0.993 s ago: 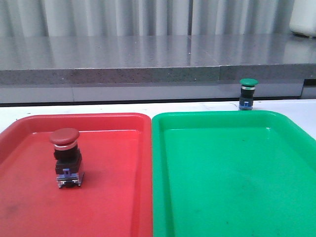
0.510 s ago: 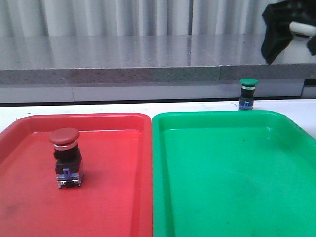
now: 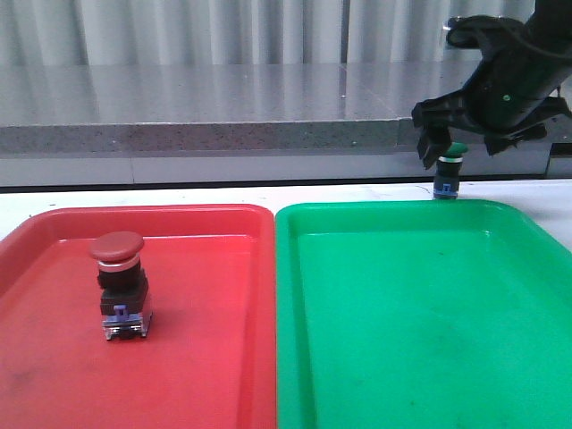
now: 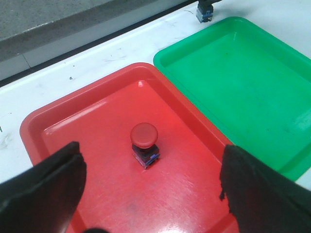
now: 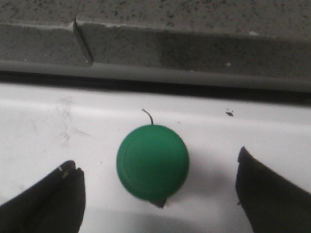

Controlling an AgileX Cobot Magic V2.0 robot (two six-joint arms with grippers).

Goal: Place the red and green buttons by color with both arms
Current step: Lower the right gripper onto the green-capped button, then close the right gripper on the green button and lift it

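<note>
On the left side of the white table [image 3: 179,195] lies the red tray [image 3: 206,357], and the red button [image 3: 120,284] stands upright inside it, toward its left part, with the dark red cap on top, a silver ring under the cap, a black body and a blue-clear base. I can read no letters or labels on it; the base is too small to tell. From the left wrist camera the left gripper [image 4: 150,189] hangs above this tray with its two black fingers [image 4: 46,191] spread wide, holding nothing, and the red button [image 4: 145,144] is seen between them, well below and not touched.

Just beside the red tray, edge against edge, lies the green tray [image 3: 420,340]. Its floor carries no object and no writing.

Behind the far rim of the green tray, on the white table, stands the green button [image 3: 447,172], upright, not in any tray. The right gripper [image 3: 463,136] is over it with jaws apart, one finger on each side of the cap. In the right wrist view the green button [image 5: 152,161] sits between the black fingers [image 5: 46,201] with white table showing on both sides, so the fingers do not touch it. A thin dark curl lies on the table near the cap. Behind runs a grey speckled ledge [image 3: 223,134].
</note>
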